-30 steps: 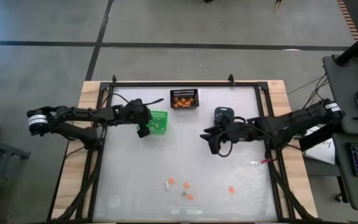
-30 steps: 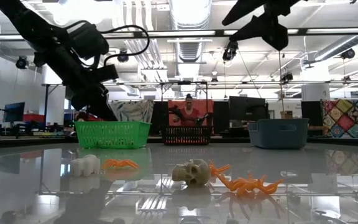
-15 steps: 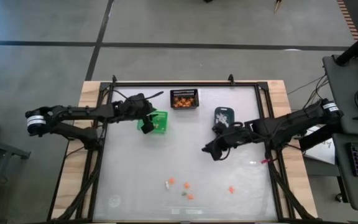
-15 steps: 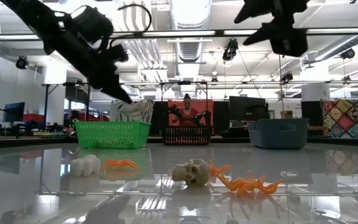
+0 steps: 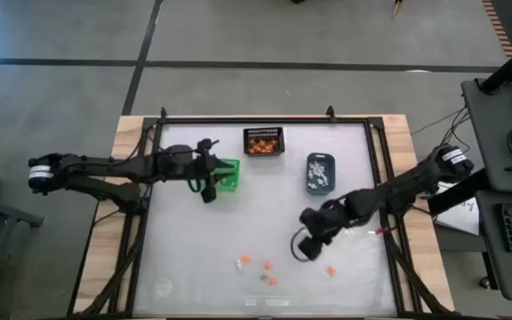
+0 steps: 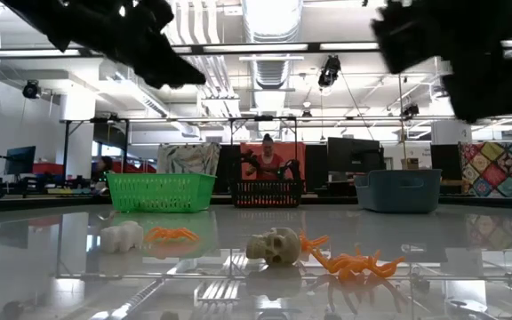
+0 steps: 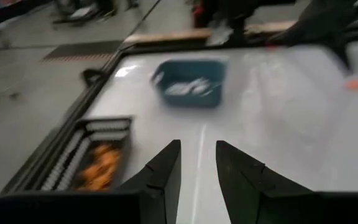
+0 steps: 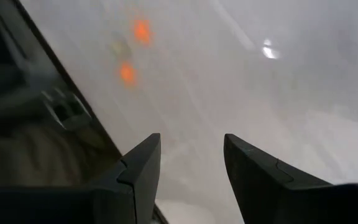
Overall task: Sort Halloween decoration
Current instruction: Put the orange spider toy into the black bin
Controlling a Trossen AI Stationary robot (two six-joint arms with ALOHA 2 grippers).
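Note:
The Halloween decoration lies as tiny trinkets near the table's front edge: orange and pale pieces (image 5: pixel 267 264) and one orange piece (image 5: pixel 331 271) apart on the right. The low view shows a white piece (image 6: pixel 121 236), a skull (image 6: pixel 274 245) and orange spiders (image 6: pixel 354 263). My right gripper (image 5: pixel 302 249) hangs open above the table, right of the cluster, with two orange trinkets (image 8: pixel 127 73) ahead of it. My left gripper (image 5: pixel 210 188) is open and holds nothing, above the green bin.
A black mesh bin (image 5: pixel 263 141) with orange pieces stands at the far middle. A blue-grey bin (image 5: pixel 319 172) with pale pieces stands to its right. A raised frame rims the table (image 5: pixel 372 124). Bare tabletop lies between the bins and the trinkets.
My left gripper has risen over the green bin and tipped up toward level. My right gripper has left the blue-grey bin, gone toward the near edge and down, and tipped downward near the trinkets.

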